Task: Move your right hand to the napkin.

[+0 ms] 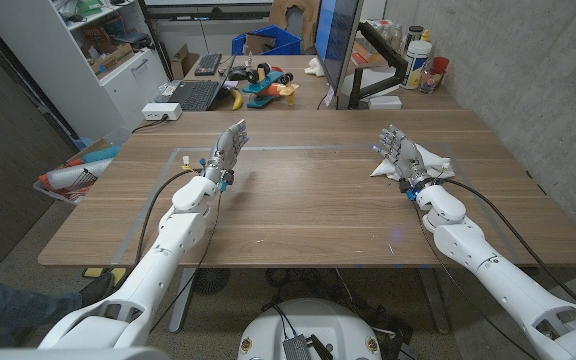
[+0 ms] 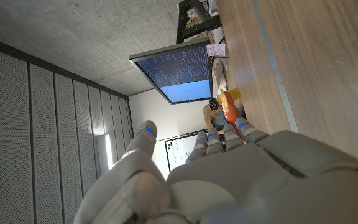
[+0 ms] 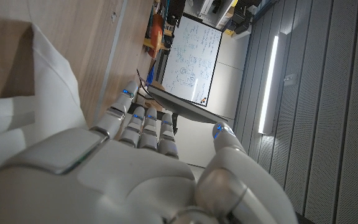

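Nearest the head camera, two white arms came up from the bottom corners over the wooden table point(image 1: 298, 215). On the robot's right side, the right hand point(image 1: 398, 150) stood with its fingers stretched up and somewhat apart, holding nothing. It sat over the near edge of the white napkin point(image 1: 423, 160), which lay crumpled on the table's right part, close to the far edge. From the head view the hand overlapped the napkin (whether it actually touched the cloth could not be told). The right wrist view showed the palm side of that same hand point(image 3: 135, 168) with its fingers point(image 3: 145, 121) reaching out side by side and the thumb held apart, and a fold of the napkin point(image 3: 48, 87) rose just beside the hand against the wood.

Across the table, well apart from the napkin, the left hand point(image 1: 228, 150) stood on the left part of the tabletop, fingers extended upward and gripping nothing. In the left wrist view its palm side showed with the fingers point(image 2: 225, 134) straight and the thumb spread to one side.

Behind the table stood a dark monitor point(image 1: 340, 45) on a stand, and a laptop point(image 1: 193, 93) sat on a lower desk farther back, beside some bright toys point(image 1: 263, 82).
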`<action>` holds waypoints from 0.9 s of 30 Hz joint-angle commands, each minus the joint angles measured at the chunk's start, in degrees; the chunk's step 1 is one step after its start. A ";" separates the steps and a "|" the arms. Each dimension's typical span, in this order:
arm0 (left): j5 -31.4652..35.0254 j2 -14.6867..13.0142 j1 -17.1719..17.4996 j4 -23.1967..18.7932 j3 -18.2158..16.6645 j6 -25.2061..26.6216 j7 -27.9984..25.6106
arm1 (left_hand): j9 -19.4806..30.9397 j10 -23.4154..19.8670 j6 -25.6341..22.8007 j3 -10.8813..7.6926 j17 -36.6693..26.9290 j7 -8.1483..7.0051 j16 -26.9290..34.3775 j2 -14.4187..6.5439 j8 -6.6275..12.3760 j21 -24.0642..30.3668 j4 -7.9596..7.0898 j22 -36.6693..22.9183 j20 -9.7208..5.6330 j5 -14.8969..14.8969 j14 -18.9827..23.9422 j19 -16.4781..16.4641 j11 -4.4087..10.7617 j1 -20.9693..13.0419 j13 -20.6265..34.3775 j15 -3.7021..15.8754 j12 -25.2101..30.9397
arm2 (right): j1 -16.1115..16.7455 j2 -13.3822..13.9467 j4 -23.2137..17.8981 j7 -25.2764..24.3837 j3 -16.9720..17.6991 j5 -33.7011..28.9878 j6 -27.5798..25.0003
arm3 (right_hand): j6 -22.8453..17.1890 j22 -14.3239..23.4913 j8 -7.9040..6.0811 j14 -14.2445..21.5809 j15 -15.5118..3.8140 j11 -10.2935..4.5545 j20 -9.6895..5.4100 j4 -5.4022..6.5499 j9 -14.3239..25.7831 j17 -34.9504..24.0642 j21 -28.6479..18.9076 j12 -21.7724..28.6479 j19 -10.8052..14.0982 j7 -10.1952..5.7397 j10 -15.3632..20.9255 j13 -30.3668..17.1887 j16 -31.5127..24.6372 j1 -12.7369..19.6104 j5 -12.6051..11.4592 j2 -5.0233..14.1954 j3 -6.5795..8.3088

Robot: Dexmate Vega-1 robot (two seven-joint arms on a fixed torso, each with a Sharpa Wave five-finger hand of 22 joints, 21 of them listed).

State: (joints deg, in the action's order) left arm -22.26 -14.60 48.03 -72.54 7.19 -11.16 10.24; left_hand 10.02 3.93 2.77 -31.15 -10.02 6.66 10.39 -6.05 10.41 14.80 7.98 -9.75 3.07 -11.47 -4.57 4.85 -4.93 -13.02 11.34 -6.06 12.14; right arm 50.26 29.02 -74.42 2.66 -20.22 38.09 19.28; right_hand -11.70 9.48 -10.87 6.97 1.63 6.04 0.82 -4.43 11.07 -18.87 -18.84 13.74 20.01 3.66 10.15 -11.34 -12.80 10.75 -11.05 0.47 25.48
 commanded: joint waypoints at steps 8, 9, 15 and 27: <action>4.85 3.90 -0.47 0.44 -3.46 2.29 2.50 | 0.19 -0.34 -0.38 -0.60 -0.18 0.73 0.30 -0.43 0.33 -0.66 0.25 -0.28 0.42 -0.57 0.10 0.37 -0.21 -0.74 0.15 -0.13 0.39 | -1.36 0.15 1.69 1.35 -0.21 -1.04 1.55 | -0.89 0.23 -0.67 0.76 -0.02 0.00 -0.13 -0.13 0.06 0.17 0.23 0.00 1.04 -0.36 0.93 -0.21 -0.40 0.31 -0.28 0.43 -0.13; 4.93 3.97 -0.47 0.44 -3.54 2.31 2.55 | 0.19 -0.39 -0.41 -0.61 -0.18 0.75 0.30 -0.45 0.34 -0.67 0.25 -0.28 0.45 -0.57 0.10 0.38 -0.22 -0.75 0.15 -0.13 0.41 | -1.37 0.15 1.70 1.36 -0.21 -1.05 1.57 | -0.93 0.23 -0.69 0.76 0.00 -0.04 -0.15 -0.14 0.06 0.18 0.24 -0.01 1.07 -0.34 0.93 -0.21 -0.40 0.31 -0.28 0.44 -0.14; 5.38 4.27 -0.63 0.70 -3.89 2.45 2.91 | 0.19 -0.40 -0.46 -0.68 -0.17 0.69 0.30 -0.55 0.35 -0.77 0.25 -0.28 0.52 -0.60 0.12 0.35 -0.14 -0.83 0.15 -0.14 0.40 | -1.76 0.05 1.96 1.45 -0.33 -1.55 2.24 | -1.12 0.23 -0.74 0.88 -0.11 -0.03 -0.18 -0.24 0.05 0.28 0.35 -0.06 1.27 -0.52 1.04 -0.21 -0.40 0.35 -0.29 0.48 -0.24; 6.12 4.42 -0.91 1.00 -4.19 2.56 3.31 | 0.19 -0.59 -0.88 -0.88 -0.15 0.66 0.35 -0.81 0.43 -1.17 0.28 -0.28 -0.77 -0.71 0.39 0.19 -0.31 -1.10 0.13 0.06 0.41 | -2.03 0.58 1.19 0.84 -0.56 -3.09 3.08 | -1.36 0.24 -0.80 1.15 -0.24 -0.02 -0.26 -0.35 0.04 0.43 0.55 -0.12 1.62 -0.69 1.33 -0.22 -0.46 0.37 -0.30 0.62 -0.41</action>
State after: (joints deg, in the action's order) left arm -17.02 -10.52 47.38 -71.83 3.45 -8.94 13.02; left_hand 10.01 3.62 2.23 -31.38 -10.00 6.75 10.39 -6.64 10.63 13.73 8.21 -9.74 2.45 -11.88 -4.40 4.85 -5.22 -13.61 11.33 -5.88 12.14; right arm 48.59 29.23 -72.78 3.85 -20.62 36.06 21.59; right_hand -12.50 9.48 -11.31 7.59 1.62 6.15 0.50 -4.67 10.92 -18.34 -18.62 13.74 21.15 2.86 10.86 -11.33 -12.80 10.98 -11.05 0.70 25.23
